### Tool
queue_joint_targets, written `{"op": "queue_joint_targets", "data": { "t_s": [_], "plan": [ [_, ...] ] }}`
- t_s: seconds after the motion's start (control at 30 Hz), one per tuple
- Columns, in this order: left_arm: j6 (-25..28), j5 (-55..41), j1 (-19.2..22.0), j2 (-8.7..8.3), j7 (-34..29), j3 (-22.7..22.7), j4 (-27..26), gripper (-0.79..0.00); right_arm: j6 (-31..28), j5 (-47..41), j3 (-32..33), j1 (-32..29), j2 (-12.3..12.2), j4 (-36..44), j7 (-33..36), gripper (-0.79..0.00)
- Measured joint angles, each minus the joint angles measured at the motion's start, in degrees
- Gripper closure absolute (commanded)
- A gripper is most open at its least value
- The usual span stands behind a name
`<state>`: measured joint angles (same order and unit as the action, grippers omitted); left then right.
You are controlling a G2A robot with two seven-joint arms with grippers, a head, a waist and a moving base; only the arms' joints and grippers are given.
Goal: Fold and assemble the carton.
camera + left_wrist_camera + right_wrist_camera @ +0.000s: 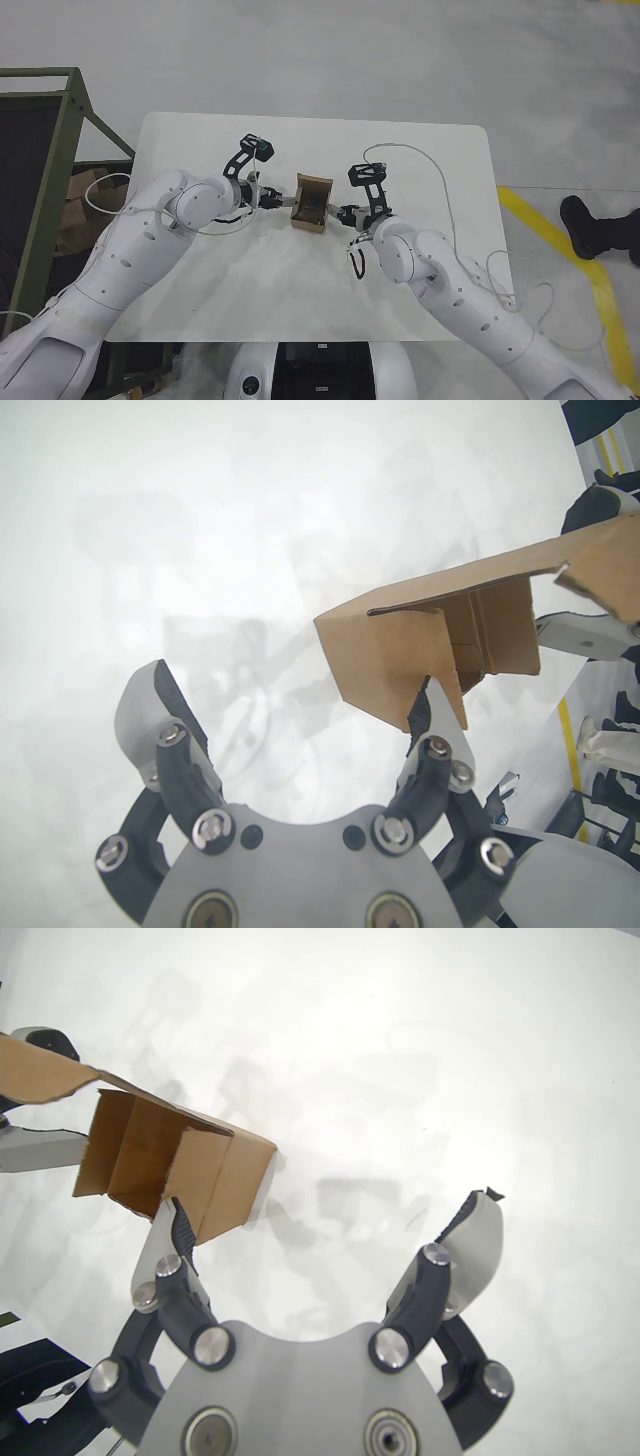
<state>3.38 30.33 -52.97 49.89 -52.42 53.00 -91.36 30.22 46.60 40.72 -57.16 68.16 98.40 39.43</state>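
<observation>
My left gripper (295, 680) and right gripper (327, 1203) both hang spread open, holding nothing. The carton (311, 203) sits squarely between them, one fingertip of each at opposite side walls, its long axis crossing their line; neither is nearer.

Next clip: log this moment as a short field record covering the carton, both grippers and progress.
carton: brown, partly formed, one end open, flaps loose
location: middle of the white table, between the grippers
left gripper: open, one finger at a carton edge
right gripper: open, one finger at the opposite side
progress: not yet closed
</observation>
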Motion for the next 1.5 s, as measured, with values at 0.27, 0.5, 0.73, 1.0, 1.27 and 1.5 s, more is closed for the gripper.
{"op": "queue_joint_targets", "data": {
  "t_s": [0.27, 0.5, 0.73, 1.0, 1.27, 1.5],
  "plan": [
    [0.5, 0.0, 0.6, 0.82, -0.5, -0.9, 0.6, -0.785, 0.2, 1.5, -1.3, 0.8, 1.4, -1.3, 0.2, -0.785],
    [0.9, -0.1, 0.7, 1.38, -1.2, -1.4, 1.4, -0.785, 1.6, 4.7, -2.6, 1.5, 2.5, -2.3, 2.0, -0.785],
    [1.4, -0.3, 0.8, 1.82, -2.4, -1.5, 1.7, -0.785, 1.5, 7.7, -3.8, 2.4, 3.6, -3.4, 4.5, -0.785],
    [1.9, -0.4, 0.9, 2.32, -3.4, -1.9, 2.3, -0.785, 1.7, 10.0, -4.2, 2.8, 4.8, -4.7, 6.3, -0.785],
    [1.4, -0.1, 0.9, 2.76, -4.3, -2.0, 2.7, -0.785, 1.3, 12.6, -4.0, 2.6, 5.6, -5.1, 7.9, -0.785],
    [0.0, 0.2, 1.4, 3.32, -5.0, -2.5, 3.0, -0.785, 0.9, 14.6, -3.7, 2.1, 6.3, -5.3, 8.6, -0.785]
  ]
}}
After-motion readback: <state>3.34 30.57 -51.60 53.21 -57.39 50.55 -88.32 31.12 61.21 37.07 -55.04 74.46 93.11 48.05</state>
